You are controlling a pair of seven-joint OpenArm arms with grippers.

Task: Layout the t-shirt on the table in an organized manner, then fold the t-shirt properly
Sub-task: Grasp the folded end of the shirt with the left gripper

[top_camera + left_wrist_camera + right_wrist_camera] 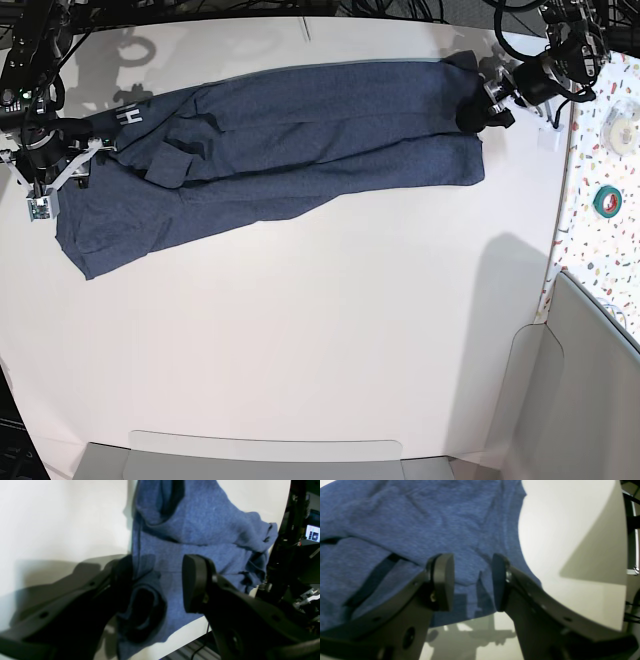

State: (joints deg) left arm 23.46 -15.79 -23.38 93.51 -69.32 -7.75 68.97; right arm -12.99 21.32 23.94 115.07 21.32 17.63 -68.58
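The dark blue t-shirt (290,150) lies stretched sideways across the far part of the white table (330,330), wrinkled and partly folded over itself. White lettering (128,117) shows near its left end. My left gripper (478,105) is at the shirt's right end. In the left wrist view its jaws stand wide apart (157,580) over the cloth (200,525), with a bunched fold by one finger. My right gripper (72,162) is at the shirt's left end. In the right wrist view it is open (472,580) just above the fabric (420,517) near its hem.
A narrow speckled surface (600,130) with a green tape roll (607,200) runs along the right. A pale grey bin (590,380) stands at the lower right. A shallow tray edge (260,450) lies along the near side. Cables hang at the far edge.
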